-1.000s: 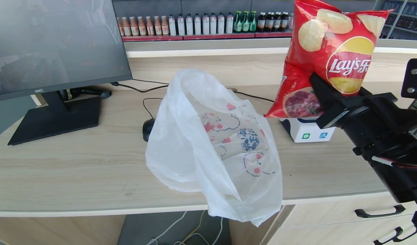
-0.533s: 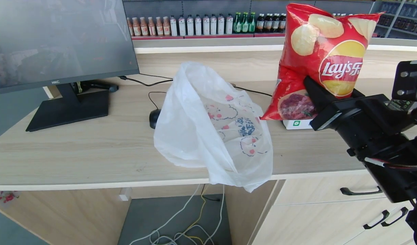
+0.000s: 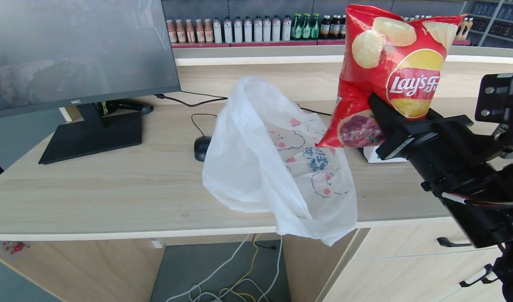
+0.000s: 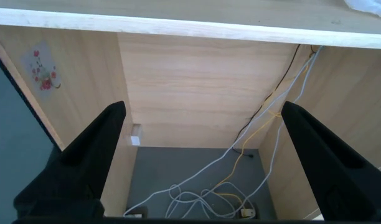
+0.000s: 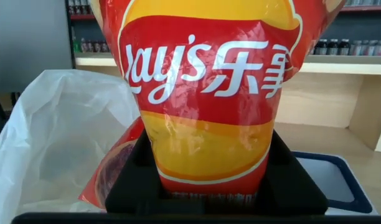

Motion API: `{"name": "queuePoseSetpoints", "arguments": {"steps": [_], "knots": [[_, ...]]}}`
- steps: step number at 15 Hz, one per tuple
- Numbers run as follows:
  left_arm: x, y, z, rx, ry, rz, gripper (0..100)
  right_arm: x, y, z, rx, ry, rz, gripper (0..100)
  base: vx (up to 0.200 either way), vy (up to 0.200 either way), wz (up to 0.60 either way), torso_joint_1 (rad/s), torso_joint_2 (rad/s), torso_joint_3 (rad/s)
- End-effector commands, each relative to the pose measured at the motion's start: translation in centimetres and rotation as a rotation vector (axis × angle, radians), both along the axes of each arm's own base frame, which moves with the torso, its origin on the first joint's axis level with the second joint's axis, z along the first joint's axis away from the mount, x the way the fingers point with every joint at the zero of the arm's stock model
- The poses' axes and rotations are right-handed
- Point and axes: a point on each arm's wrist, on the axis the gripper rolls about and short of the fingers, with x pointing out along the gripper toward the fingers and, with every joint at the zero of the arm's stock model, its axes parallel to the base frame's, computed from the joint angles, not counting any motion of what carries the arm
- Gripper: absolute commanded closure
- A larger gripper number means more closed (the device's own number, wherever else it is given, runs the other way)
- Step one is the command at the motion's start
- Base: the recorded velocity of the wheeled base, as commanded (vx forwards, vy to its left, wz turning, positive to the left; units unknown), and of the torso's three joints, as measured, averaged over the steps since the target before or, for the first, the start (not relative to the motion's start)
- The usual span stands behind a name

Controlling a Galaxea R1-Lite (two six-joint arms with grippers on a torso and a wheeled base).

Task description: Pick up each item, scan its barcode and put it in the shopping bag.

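A big red bag of crisps [image 3: 390, 75] stands upright in the air at the right of the counter, with my right gripper [image 3: 397, 119] shut on its lower part. In the right wrist view the crisps bag [image 5: 209, 106] bulges between the two black fingers [image 5: 134, 174]. Just left of it a white plastic shopping bag [image 3: 277, 159] with a cartoon print lies slumped on the counter, its lower end hanging over the front edge. Behind the crisps bag sits a small white scanner box [image 3: 384, 156]. My left gripper [image 4: 200, 162] hangs open in front of the counter, facing the recess with cables.
A monitor [image 3: 76, 50] on a black stand occupies the counter's back left. A black mouse [image 3: 202, 147] with its cord lies beside the shopping bag. Shelves of bottles [image 3: 256, 29] line the far wall. Drawers [image 3: 407, 251] sit under the counter's right half; loose cables [image 3: 231, 285] lie below.
The head camera has shifted, showing more of the counter's underside. Relative to the scanner box, the crisps bag in my right gripper has moved left, toward the shopping bag.
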Motion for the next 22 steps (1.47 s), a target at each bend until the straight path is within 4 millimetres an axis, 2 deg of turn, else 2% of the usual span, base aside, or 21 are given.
{"name": "queuePoseSetpoints", "arguments": {"steps": [1, 4, 7, 10, 12, 16, 22], "knots": [[0.0, 0.0, 0.0, 0.0, -0.001, 0.0, 0, -0.2, 0.2, 0.0, -0.001, 0.0, 0.011, 100, 0.0, 0.2, 0.0, 0.002, 0.01, 0.002], [0.0, 0.0, 0.0, 0.001, -0.001, 0.0, 0, 0.0, 0.1, -0.1, 0.001, 0.004, 0.002, 100, 0.0, 0.2, 0.0, -0.002, 0.0, 0.002], [0.0, 0.0, 0.0, 0.003, -0.001, 0.0, 0, 1.1, -1.8, -0.2, 0.004, 0.01, -0.084, 100, 0.0, 0.0, 0.0, 0.0, 0.0, 0.0], [0.0, 0.0, 0.0, 0.001, -0.001, 0.0, 0, 1.7, -1.7, -0.7, -0.005, 0.024, -0.093, 100, 0.0, 0.0, 0.0, 0.0, 0.0, 0.0], [0.0, 0.0, 0.0, 0.003, -0.001, 0.0, 0, 2.8, -0.9, -1.7, -0.028, 0.055, -0.081, 100, 0.0, 0.0, 0.0, 0.0, 0.0, 0.0], [0.0, 0.0, 0.0, 0.003, -0.001, 0.0, 0, 3.3, 2.9, -3.9, -0.095, 0.093, 0.084, 100, 0.0, 0.0, 0.0, 0.0, 0.0, 0.0], [0.0, 0.0, 0.0, 0.003, -0.001, 0.0, 0, 3.0, 3.2, -3.8, -0.119, 0.076, 0.165, 100, 0.0, 0.0, 0.0, 0.0, 0.0, 0.0]]}}
